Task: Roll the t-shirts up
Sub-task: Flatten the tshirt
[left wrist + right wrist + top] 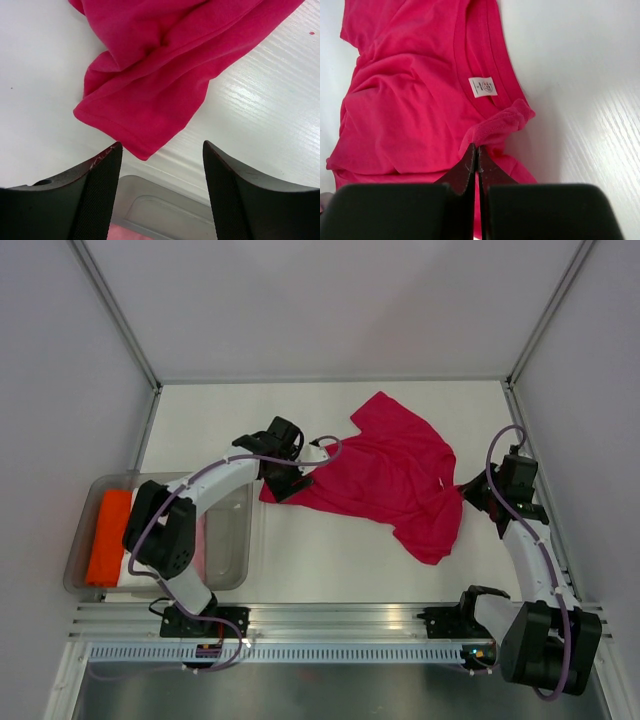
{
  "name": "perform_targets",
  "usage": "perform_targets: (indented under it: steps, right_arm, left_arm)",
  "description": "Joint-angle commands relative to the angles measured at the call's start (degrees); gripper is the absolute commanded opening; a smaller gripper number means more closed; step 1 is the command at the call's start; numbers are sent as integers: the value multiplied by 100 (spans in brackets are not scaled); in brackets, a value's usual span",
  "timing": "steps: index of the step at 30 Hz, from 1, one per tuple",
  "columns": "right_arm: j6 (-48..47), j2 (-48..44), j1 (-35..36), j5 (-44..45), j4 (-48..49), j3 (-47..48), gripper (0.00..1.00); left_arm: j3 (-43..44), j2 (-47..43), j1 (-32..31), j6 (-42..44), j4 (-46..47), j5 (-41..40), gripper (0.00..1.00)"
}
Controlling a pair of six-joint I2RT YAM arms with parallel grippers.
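T-shirt (395,475), deep magenta-pink, lies crumpled and unrolled across the middle and right of the worktop (300,570) in the overhead view; it looks too rumpled to roll yet. Clear tub (240,530) sits at the lower left with a folded orange cloth (108,535) inside, likely parked there out of the way; left fingers (100,190) stand apart with nothing between them, hanging just over the shirt's left corner, probably so that end can lie loose; right fingers (465,172) are pressed together on a raised fold beside the collar at the shirt's right edge, seemingly to tug that side straight; small white label (483,87) shows inside the collar, so the neck opening faces up.
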Motion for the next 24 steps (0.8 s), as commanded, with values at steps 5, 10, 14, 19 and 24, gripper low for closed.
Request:
perform_targets:
  steps: [5,10,14,19,24]
  right_arm:
    - [-341,593,-20,414,426,641,0]
    - [-579,884,-20,529,285,914,0]
    - [-728,937,-64,696,250,1124,0]
    - [-632,1393,-328,574,241,1529,0]
    - [-614,2078,-363,486,356,1924,0]
  left_arm:
    - [873,527,22,-305,97,-989,67]
    - [1849,1258,338,-945,-228,-1079,48]
    - [2605,1618,593,-1106,-650,-622,43]
    - [2389,1637,602,-421,-1081,325,58]
    - [2027,1592,603,142,-1011,601,67]
